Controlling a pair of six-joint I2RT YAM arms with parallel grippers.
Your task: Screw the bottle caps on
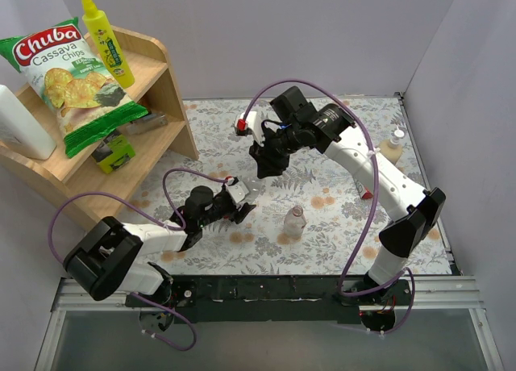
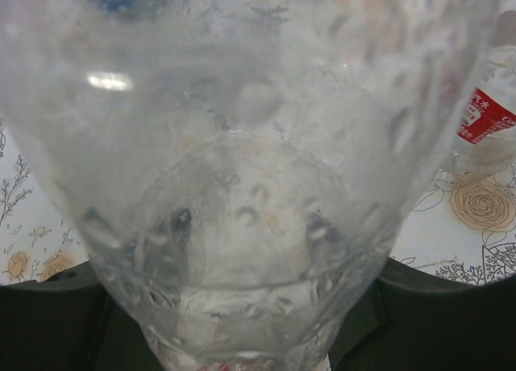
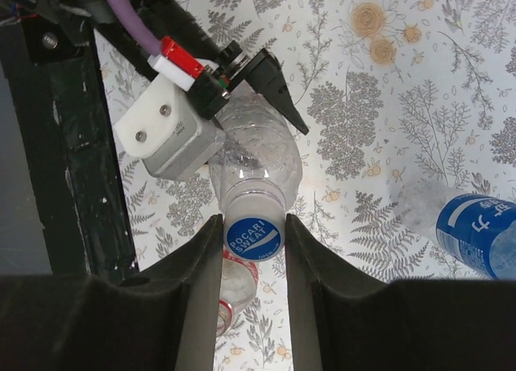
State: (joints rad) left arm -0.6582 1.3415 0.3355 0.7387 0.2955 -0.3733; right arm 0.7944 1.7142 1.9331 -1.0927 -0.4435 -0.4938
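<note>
My left gripper (image 1: 239, 205) is shut on a clear bottle (image 1: 250, 189) and holds it tilted up off the table. The bottle (image 2: 242, 145) fills the left wrist view and hides my fingers. A blue cap (image 3: 254, 239) marked Pocari Sweat sits on the bottle's neck (image 3: 254, 169). My right gripper (image 3: 252, 226) is above it, and its two fingers press the cap's sides. The right gripper also shows in the top view (image 1: 262, 168). A bottle with a red label (image 1: 367, 195) lies on the table under the right arm. The other blue cap is not in view.
A small clear bottle with a red label (image 1: 295, 220) stands near the table's middle. A blue-labelled bottle (image 3: 476, 230) lies to the right. A tan bottle (image 1: 393, 145) stands at the far right. A wooden shelf (image 1: 165, 105) with chips and a yellow squeeze bottle (image 1: 105, 36) is at the back left.
</note>
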